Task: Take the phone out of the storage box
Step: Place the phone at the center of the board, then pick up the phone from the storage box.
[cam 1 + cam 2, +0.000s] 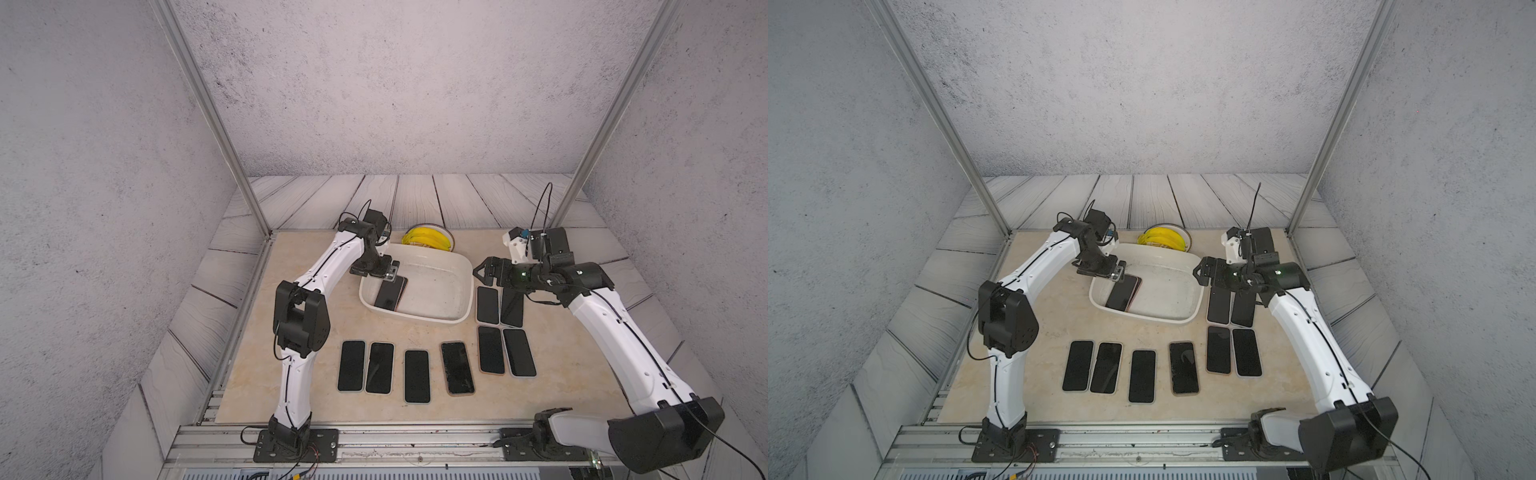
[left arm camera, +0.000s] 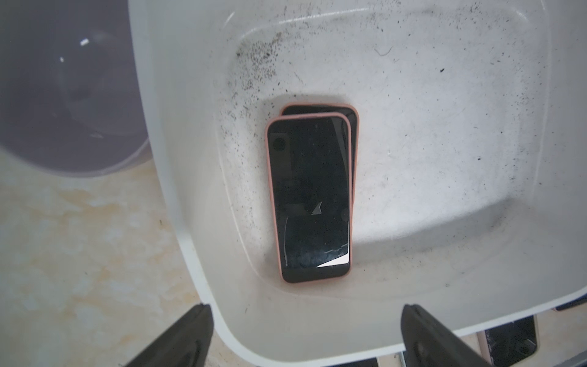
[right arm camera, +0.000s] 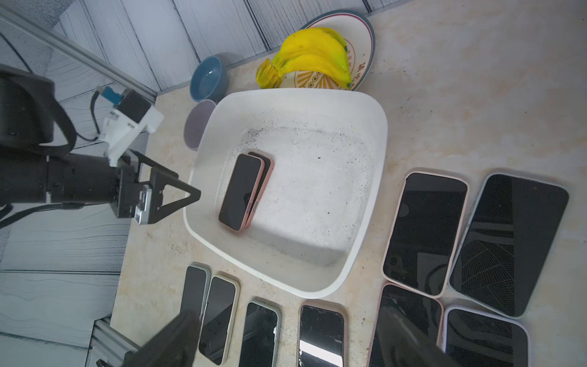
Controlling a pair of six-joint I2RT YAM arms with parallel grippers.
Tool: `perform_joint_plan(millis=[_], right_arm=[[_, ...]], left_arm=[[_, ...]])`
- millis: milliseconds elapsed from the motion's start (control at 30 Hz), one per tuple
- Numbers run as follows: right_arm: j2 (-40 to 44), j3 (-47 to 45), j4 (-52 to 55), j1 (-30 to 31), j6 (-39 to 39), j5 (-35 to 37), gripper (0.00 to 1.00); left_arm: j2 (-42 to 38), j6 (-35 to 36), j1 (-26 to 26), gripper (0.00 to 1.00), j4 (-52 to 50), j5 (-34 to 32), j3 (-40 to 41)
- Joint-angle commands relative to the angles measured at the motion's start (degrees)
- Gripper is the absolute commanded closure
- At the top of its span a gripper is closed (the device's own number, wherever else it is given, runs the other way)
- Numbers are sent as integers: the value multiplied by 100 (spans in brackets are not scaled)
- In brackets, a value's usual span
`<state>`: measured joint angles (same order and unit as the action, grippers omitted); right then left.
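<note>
Looking down from your left wrist, you see the phone [image 2: 309, 197] lying screen up on a second phone [image 2: 317, 111], near the left wall of the storage box [image 1: 436, 291]. Your left end effector [image 2: 306, 308] hovers over that rim, jaws apart and empty. Your right end effector [image 3: 289, 309] hangs just beside the box's right wall over the counter [image 1: 395, 328], jaws apart too.

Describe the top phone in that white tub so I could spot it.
Find the white storage box mid-table, loose phones in front and right of it. Near its left wall a lower phone carries the upper phone, both pink-cased. Only that upper one, screen up, rests on another phone.
</note>
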<state>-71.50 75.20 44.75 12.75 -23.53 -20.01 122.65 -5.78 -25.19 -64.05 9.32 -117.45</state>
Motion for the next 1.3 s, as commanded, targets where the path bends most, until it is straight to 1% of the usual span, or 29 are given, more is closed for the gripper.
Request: perform_joint_plan(millis=[0, 167, 200, 367, 467, 700, 1033, 1133, 1267], right_arm=[[337, -300, -398, 20, 54, 78, 7], [516, -508, -608, 25, 200, 125, 5], [492, -494, -609, 25, 191, 90, 0], [366, -480, -778, 60, -32, -47, 0], [332, -467, -800, 90, -72, -64, 0], [367, -506, -791, 122, -95, -99, 0], [434, -548, -746, 121, -108, -64, 0], [435, -572, -746, 118, -117, -56, 0], [427, -568, -757, 120, -132, -39, 0]], left_arm=[[283, 340, -84, 1, 8, -141, -120], [573, 599, -236, 2, 184, -126, -159], [641, 638, -273, 1, 204, -99, -190], [995, 728, -381, 2, 162, -270, -393], [1119, 754, -372, 2, 128, -453, -463], [1394, 713, -373, 2, 95, -598, -529], [1737, 623, -346, 2, -9, -526, -817], [1782, 605, -346, 0, -31, -519, -845], [1854, 578, -329, 4, -55, -503, -854]])
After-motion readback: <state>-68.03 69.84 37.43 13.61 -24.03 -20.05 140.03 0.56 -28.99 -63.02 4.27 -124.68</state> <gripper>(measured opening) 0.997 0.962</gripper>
